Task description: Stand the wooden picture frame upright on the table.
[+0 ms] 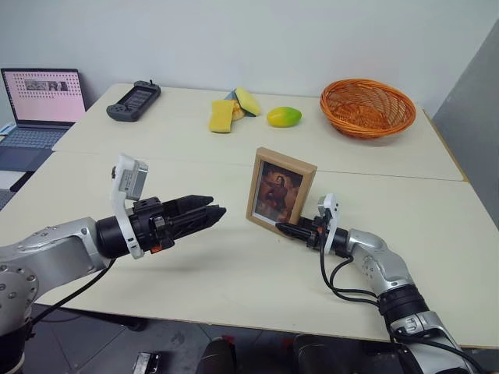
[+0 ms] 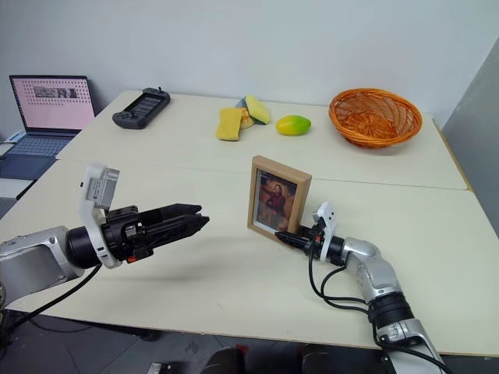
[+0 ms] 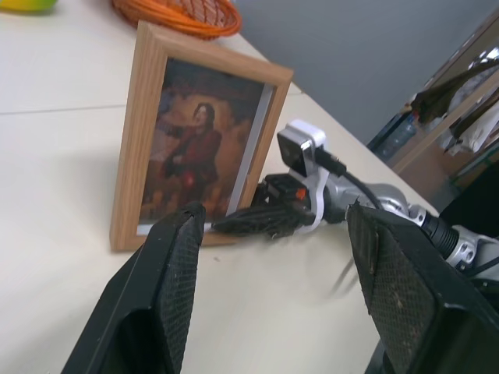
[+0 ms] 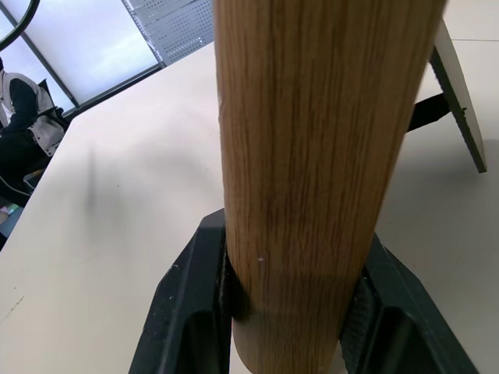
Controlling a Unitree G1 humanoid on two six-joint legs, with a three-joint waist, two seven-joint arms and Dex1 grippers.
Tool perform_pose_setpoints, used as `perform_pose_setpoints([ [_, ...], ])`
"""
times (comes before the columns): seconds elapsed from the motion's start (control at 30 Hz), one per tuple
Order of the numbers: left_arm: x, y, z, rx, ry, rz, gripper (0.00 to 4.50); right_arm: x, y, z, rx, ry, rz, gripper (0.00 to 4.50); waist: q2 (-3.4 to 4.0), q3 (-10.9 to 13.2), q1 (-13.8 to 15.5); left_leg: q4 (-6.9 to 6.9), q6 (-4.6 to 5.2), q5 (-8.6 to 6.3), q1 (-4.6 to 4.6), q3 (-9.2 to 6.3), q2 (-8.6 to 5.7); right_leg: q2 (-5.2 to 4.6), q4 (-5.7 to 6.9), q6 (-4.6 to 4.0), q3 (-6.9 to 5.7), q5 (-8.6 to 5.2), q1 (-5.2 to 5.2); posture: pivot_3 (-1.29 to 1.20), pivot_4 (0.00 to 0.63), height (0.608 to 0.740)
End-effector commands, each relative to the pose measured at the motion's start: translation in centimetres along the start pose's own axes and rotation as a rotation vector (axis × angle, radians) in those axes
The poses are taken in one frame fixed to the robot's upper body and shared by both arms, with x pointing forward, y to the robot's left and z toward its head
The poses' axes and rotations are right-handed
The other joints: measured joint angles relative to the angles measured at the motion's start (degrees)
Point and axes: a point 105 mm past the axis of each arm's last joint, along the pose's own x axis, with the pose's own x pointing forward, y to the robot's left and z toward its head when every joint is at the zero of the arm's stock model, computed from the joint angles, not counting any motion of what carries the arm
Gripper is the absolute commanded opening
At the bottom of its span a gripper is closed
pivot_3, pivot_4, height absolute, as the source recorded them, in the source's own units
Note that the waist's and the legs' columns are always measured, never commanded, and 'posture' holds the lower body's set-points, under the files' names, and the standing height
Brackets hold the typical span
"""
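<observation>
One wooden picture frame [image 1: 281,189] upright on table [image 1: 234,273], right gripper [image 1: 285,229] clamped on its lower corner, left gripper [image 1: 209,211] fingers apart, empty; no readable text.

Plenty of bare worktop [image 1: 195,273] between the left tool [image 1: 204,212] and the frame [image 1: 281,189], nothing in the way there. The frame's right bottom corner is taken up by the right tool [image 1: 287,229], clamped on it. Sponges [image 1: 232,109], mango [image 1: 284,117] and basket [image 1: 366,107] sit well behind, laptop [image 1: 43,105] far left.
</observation>
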Motion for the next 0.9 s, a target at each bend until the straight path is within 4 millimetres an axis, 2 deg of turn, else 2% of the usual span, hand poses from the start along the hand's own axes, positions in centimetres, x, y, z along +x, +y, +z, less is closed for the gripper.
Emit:
perform_pose_setpoints([
  [0.03, -0.1, -0.5, 0.2, 0.05, 0.012, -0.014, 3.07, -0.2, 0.6, 0.8, -0.054, -0.022, 0.027, 1.4, 0.0, 0.0, 0.0, -0.01, 0.0, 0.0, 0.0, 0.01, 0.0, 0.0, -0.01, 0.0, 0.0, -0.01, 0.0, 0.0, 0.15, 0.74],
  [0.3, -0.1, -0.4, 0.7, 0.06, 0.001, -0.018, 3.07, -0.6, 0.6, 0.3, -0.058, 0.006, 0.014, 1.4, 0.0, 0.0, 0.0, -0.04, 0.0, 0.0, 0.0, 0.01, 0.0, 0.0, -0.02, 0.03, 0.01, -0.05, 0.0, 0.0, 0.15, 0.74],
  [0.37, 0.0, -0.3, 0.7, 0.059, 0.0, -0.019, 3.09, -0.6, 0.4, 0.3, -0.052, 0.005, 0.001, 2.01, 0.0, 0.0, 0.0, -0.04, 0.0, 0.0, 0.0, 0.01, 0.0, 0.0, -0.02, 0.03, 0.01, -0.06, 0.0, 0.0, 0.15, 0.74],
  [0.4, 0.1, -0.3, 0.6, 0.06, 0.0, -0.019, 3.09, -0.6, 0.3, 0.3, -0.052, 0.005, -0.006, 2.11, 0.0, 0.0, 0.0, -0.04, 0.0, 0.0, 0.0, 0.01, 0.0, 0.0, -0.02, 0.03, 0.0, -0.07, 0.0, 0.0, 0.15, 0.74],
  [0.6, 0.4, -0.1, 0.8, 0.059, -0.006, -0.021, 3.09, -0.4, 0.2, 0.5, -0.071, 0.009, -0.015, 3.64, 0.0, 0.0, 0.0, -0.04, 0.0, 0.0, 0.0, 0.02, 0.0, 0.0, -0.03, 0.04, 0.0, -0.07, -0.01, 0.0, 0.15, 0.74],
  [0.83, 0.7, 0.2, 0.7, 0.053, -0.016, -0.003, 3.09, -1.1, -0.4, 0.9, -0.084, -0.003, -0.06, 3.64, 0.0, 0.0, 0.0, -0.06, 0.0, 0.0, 0.0, 0.02, 0.01, 0.0, -0.04, 0.04, 0.0, -0.08, -0.01, 0.0, 0.15, 0.74],
  [0.9, 0.8, 0.3, 0.5, 0.073, -0.024, 0.019, 3.09, -2.2, -0.4, 1.7, -0.103, -0.026, -0.098, 3.64, 0.01, 0.0, 0.1, -0.06, 0.0, 0.0, 0.0, 0.02, 0.01, -0.01, -0.05, 0.04, 0.0, -0.08, 0.0, 0.0, 0.15, 0.74],
])
